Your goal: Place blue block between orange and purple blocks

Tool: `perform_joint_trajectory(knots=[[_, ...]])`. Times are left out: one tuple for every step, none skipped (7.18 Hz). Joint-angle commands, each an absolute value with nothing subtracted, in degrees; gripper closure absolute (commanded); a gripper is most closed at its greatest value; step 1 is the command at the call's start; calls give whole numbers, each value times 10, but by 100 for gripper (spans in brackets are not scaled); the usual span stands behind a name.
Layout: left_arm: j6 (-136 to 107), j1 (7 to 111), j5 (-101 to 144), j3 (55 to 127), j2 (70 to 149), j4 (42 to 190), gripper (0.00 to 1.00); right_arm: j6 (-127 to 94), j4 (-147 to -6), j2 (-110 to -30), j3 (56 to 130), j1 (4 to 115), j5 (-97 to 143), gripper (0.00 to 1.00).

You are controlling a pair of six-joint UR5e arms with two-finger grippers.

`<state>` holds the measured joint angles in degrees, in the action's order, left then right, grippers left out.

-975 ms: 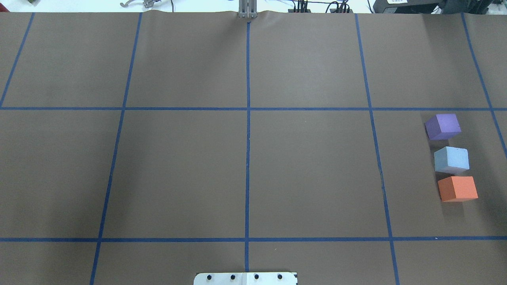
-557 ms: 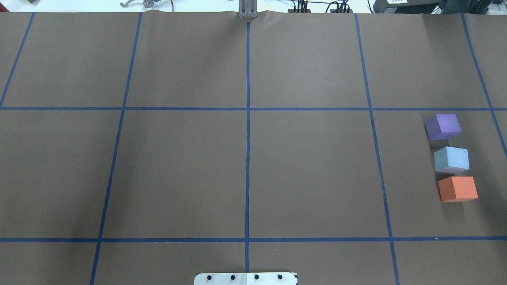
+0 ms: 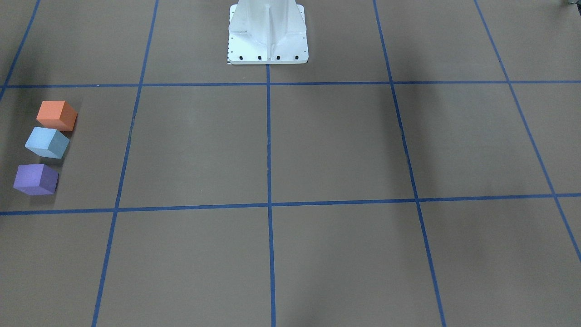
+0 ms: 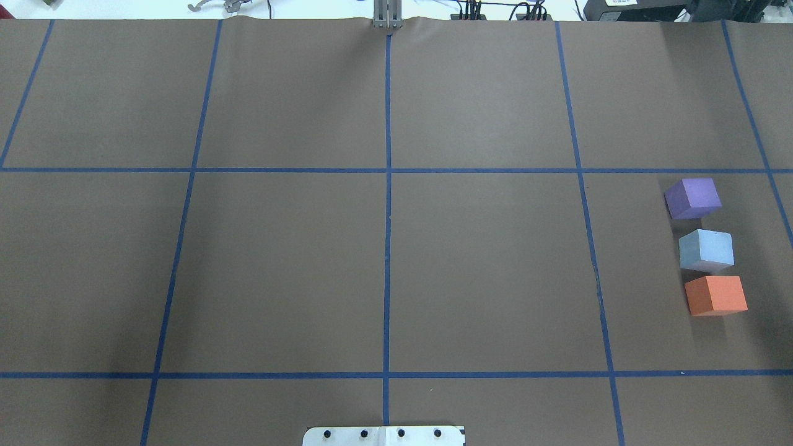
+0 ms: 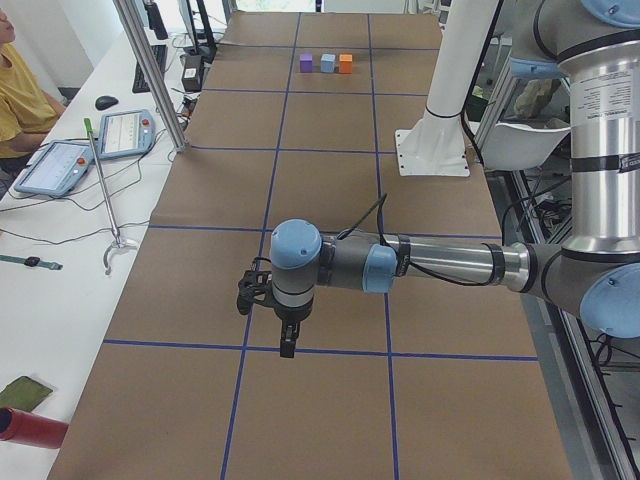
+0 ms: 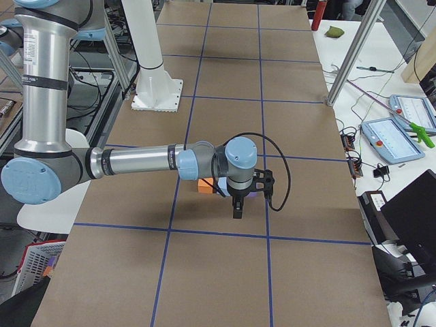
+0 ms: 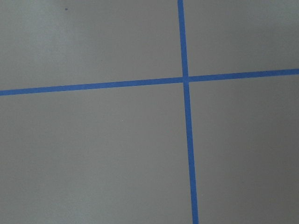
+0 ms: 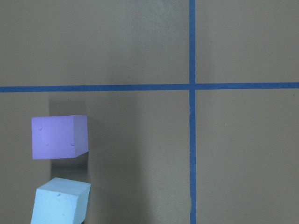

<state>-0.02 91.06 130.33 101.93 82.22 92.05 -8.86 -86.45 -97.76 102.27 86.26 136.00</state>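
Observation:
The light blue block [image 4: 706,249] sits on the brown table between the purple block [image 4: 694,197] and the orange block [image 4: 717,295], in a line at the right side. The front-facing view shows them at its left: orange block [image 3: 56,115], blue block [image 3: 46,141], purple block [image 3: 35,179]. The right wrist view shows the purple block [image 8: 59,136] and part of the blue block [image 8: 60,201] below it. My right gripper [image 6: 236,211] hangs over bare table beside the blocks. My left gripper [image 5: 287,345] hangs over bare table far from them. I cannot tell whether either is open or shut.
Blue tape lines grid the brown table. The white robot base [image 3: 268,32] stands at the near middle edge. Side benches hold tablets [image 5: 128,132] and a person sits at the left end. A metal post [image 5: 150,75] stands by the table edge.

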Motion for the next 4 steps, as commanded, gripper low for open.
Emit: perform_joint_trajectory(knots=[[-1, 911, 1330, 1004, 823, 922, 0, -93, -801, -994, 997, 861, 1360, 0], [-2, 911, 1338, 1006, 822, 921, 0, -86, -801, -991, 998, 861, 1361, 0], [3, 911, 1330, 999, 815, 921, 0, -88, -801, -992, 993, 862, 1367, 0], [3, 911, 1325, 998, 816, 922, 0, -88, -800, -993, 998, 862, 1403, 0]])
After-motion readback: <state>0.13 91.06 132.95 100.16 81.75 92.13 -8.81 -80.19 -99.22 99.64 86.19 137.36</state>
